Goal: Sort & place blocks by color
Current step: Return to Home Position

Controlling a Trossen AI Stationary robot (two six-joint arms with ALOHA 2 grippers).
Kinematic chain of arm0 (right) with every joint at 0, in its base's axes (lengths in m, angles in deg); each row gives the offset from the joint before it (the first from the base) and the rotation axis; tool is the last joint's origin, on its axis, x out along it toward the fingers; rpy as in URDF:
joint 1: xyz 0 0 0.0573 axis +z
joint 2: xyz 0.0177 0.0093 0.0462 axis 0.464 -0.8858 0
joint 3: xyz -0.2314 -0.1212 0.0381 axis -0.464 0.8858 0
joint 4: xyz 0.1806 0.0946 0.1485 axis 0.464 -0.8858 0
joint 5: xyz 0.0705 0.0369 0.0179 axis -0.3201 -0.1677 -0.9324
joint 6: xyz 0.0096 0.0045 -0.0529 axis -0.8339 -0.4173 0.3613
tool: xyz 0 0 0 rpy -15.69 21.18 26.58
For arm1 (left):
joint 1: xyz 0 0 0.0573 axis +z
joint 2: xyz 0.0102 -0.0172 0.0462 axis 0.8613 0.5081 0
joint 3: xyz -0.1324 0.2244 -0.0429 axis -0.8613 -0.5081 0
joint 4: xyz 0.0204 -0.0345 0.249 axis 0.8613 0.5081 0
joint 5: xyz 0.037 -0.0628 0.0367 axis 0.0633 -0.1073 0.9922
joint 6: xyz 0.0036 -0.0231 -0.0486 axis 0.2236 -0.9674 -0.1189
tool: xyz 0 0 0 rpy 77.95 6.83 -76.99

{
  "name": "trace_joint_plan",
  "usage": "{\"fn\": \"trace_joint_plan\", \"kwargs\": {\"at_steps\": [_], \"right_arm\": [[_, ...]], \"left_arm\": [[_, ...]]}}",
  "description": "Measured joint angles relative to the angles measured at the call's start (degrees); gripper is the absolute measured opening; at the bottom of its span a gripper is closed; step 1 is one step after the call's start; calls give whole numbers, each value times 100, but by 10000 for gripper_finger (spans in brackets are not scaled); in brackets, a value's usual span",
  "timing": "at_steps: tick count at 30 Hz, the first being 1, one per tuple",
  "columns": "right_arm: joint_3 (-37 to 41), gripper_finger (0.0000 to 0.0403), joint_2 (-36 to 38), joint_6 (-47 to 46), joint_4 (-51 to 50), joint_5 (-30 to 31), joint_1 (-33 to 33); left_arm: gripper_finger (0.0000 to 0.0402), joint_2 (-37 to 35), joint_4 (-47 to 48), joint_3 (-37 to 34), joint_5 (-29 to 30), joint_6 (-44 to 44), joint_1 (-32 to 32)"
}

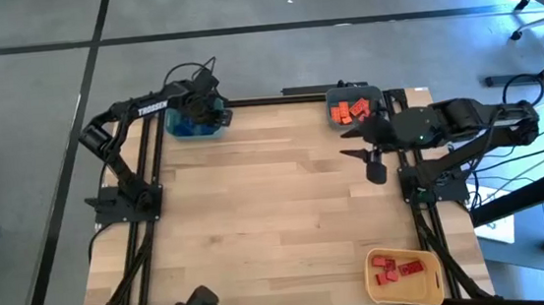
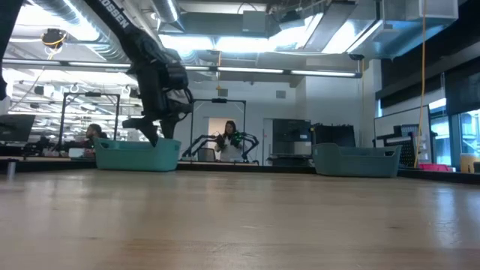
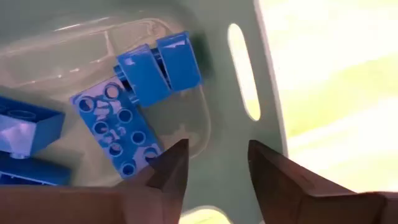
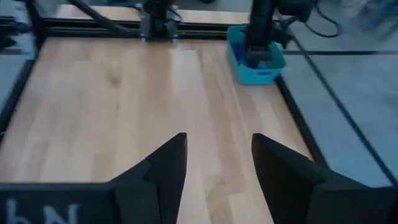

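Blocks point(image 3: 118, 127): none loose on the table point(image 1: 278, 221); all that show lie in bins.
Blue blocks: in the teal bin point(image 2: 139, 156); about five show, some cut off.
Orange blocks point(image 1: 348, 112): a cluster in the grey-blue bin point(image 1: 355, 89), too small to count.
Red blocks point(image 1: 401, 270): about five, in the yellow bin point(image 1: 436, 281).
Bins: three.
Left gripper point(image 3: 217, 146): just over the teal bin, fingers parted, holding nothing.
Right gripper point(image 4: 219, 138): over bare table beside the grey-blue bin, partly open, empty.
Progress: sorting looks finished; what remains, I judge, is drawing both arms back to rest.
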Motion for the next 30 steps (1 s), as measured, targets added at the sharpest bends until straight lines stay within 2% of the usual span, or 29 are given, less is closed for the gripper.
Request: {"fn": "trace_joint_plan", "kwargs": {"at_steps": [4,11,14,19,22,28,30], "right_arm": [[0,182,48,36,1,-449,0],[0,182,-117,127,3,-810,0],[0,182,-193,153,-4,-961,0],[0,174,-231,-81,0,-812,2],[0,144,-186,41,2,-701,0],[-1,25,-5,149,-57,-745,0],[0,9,109,173,-185,-749,0]], "left_arm": [[111,-86,1,0,-84,2,-110],[9,-616,-38,0,-82,7,-161],[8,-1043,-103,0,-89,103,-162],[2,-1928,-258,0,-218,298,-338],[3,-2501,-362,2,-236,436,-580],[1,-3516,-363,2,-155,652,-1282],[1,-3810,-345,2,-155,707,-1507]]}}
